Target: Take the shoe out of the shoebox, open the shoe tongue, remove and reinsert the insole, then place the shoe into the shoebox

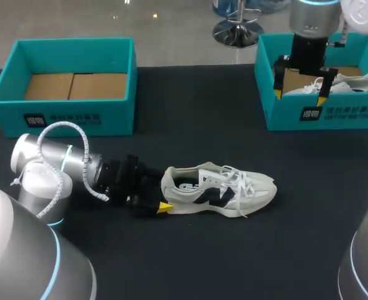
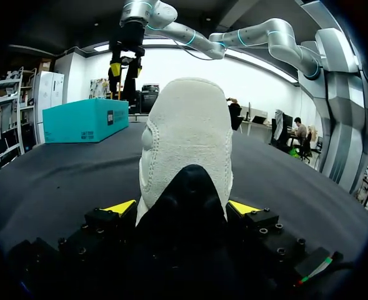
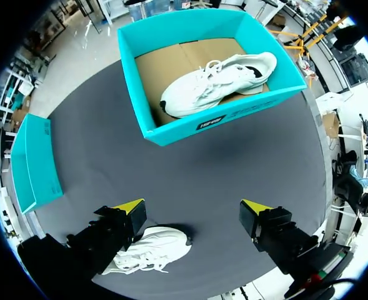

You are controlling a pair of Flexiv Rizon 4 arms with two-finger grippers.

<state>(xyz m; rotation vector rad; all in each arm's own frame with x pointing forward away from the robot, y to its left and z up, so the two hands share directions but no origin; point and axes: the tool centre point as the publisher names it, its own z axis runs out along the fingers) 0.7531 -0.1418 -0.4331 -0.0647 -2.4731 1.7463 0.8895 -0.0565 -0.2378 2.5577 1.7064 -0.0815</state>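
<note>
A white sneaker (image 1: 224,190) with dark side marks stands upright on the black table, toe pointing right. My left gripper (image 1: 165,192) lies low at its heel. In the left wrist view the heel (image 2: 187,144) fills the gap of the left gripper (image 2: 181,209), and both yellow tips touch its sides. My right gripper (image 1: 300,94) hangs open and empty, high over the table in front of the right teal shoebox (image 1: 324,112). From the right gripper (image 3: 193,207) the sneaker (image 3: 149,250) shows far below on the table.
A second white shoe (image 1: 346,82) lies inside the right shoebox (image 3: 233,112). An empty teal shoebox (image 1: 65,115) with a cardboard floor stands at the back left. Bare black tabletop (image 1: 196,112) lies between the boxes and in front of the sneaker.
</note>
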